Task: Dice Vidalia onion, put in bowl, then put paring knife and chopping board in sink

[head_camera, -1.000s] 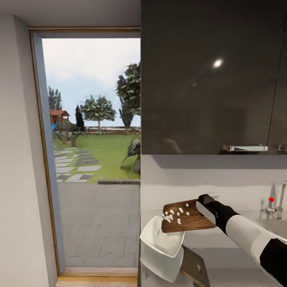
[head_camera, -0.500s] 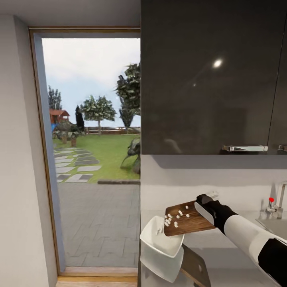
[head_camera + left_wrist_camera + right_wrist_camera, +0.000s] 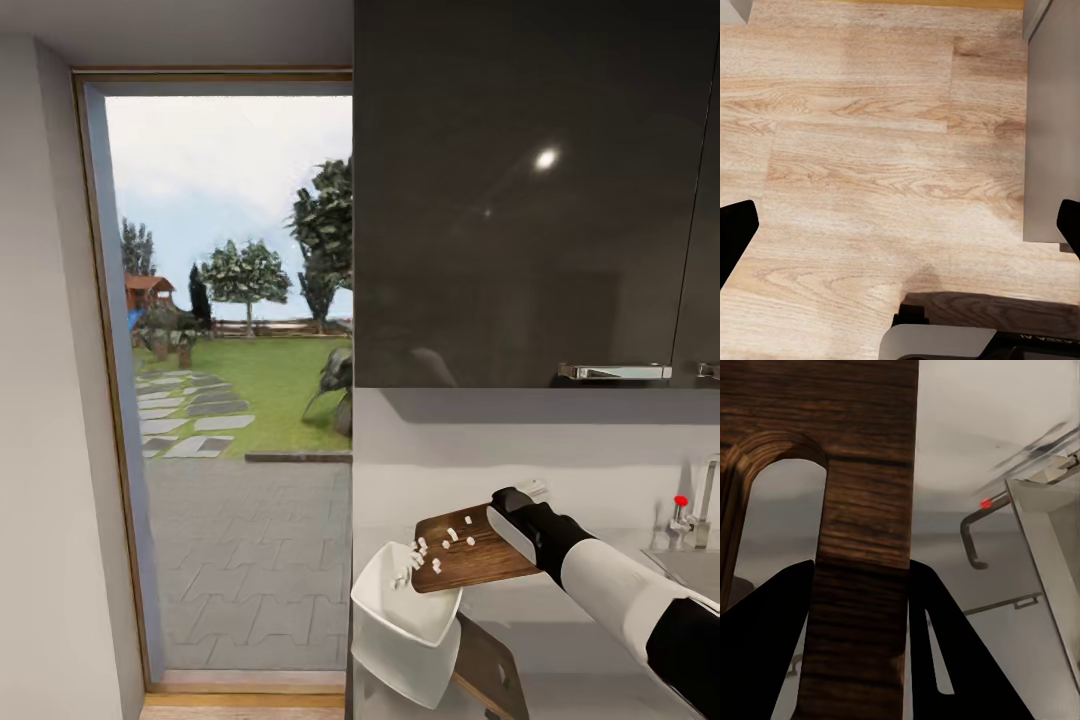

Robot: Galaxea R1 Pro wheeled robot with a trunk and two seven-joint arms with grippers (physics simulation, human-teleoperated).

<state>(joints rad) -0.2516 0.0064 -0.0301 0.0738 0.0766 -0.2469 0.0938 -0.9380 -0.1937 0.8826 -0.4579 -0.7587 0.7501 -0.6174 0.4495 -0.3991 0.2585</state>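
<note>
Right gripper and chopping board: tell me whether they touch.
Touching. In the right wrist view, the right gripper has both dark fingers pressed against the chopping board beside its handle slot.

The grey worktop (image 3: pixel 560 610) carries 1 white bowl (image 3: pixel 405 600) at its left end, overhanging the edge.

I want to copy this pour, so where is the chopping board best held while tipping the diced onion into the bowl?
Grip the chopping board at its handle-slot end, coming from the sink side, as the right gripper does. That end is raised and bare, while the diced onion slides toward the low end over the bowl.
</note>
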